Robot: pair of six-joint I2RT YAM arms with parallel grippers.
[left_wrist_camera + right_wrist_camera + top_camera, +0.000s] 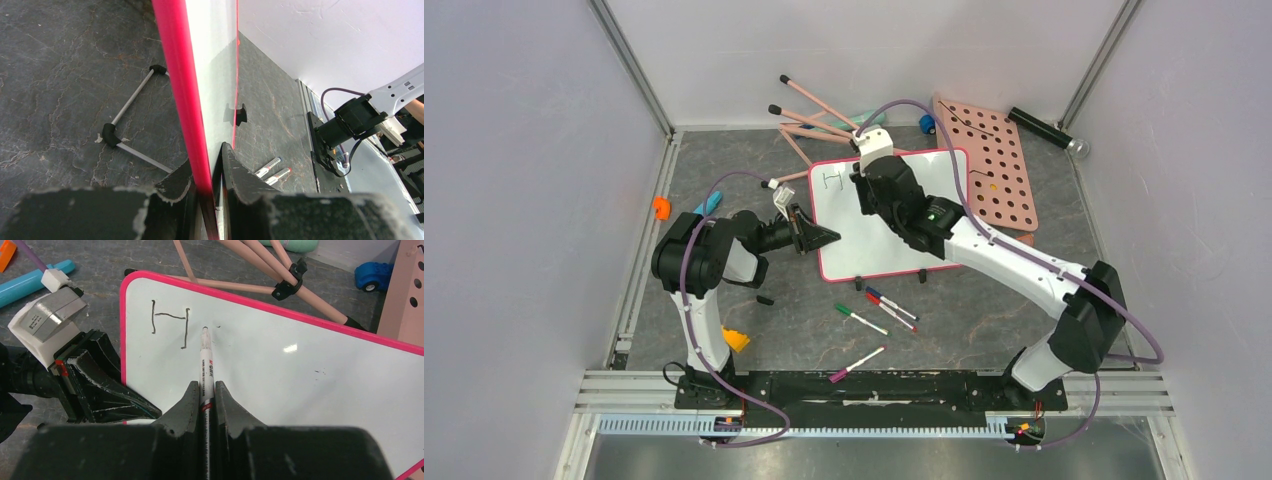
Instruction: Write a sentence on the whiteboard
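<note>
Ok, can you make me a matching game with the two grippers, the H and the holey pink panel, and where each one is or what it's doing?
Things:
1. left gripper
2. right gripper
3. H
4. pink panel

Places or states:
A. written on the whiteboard, near its far left corner
B. shut on the marker
C. lying beside the whiteboard's right edge
D. clamped on the whiteboard's left rim

Pairs: 1-D, 2-B, 3-A, 4-C.
</note>
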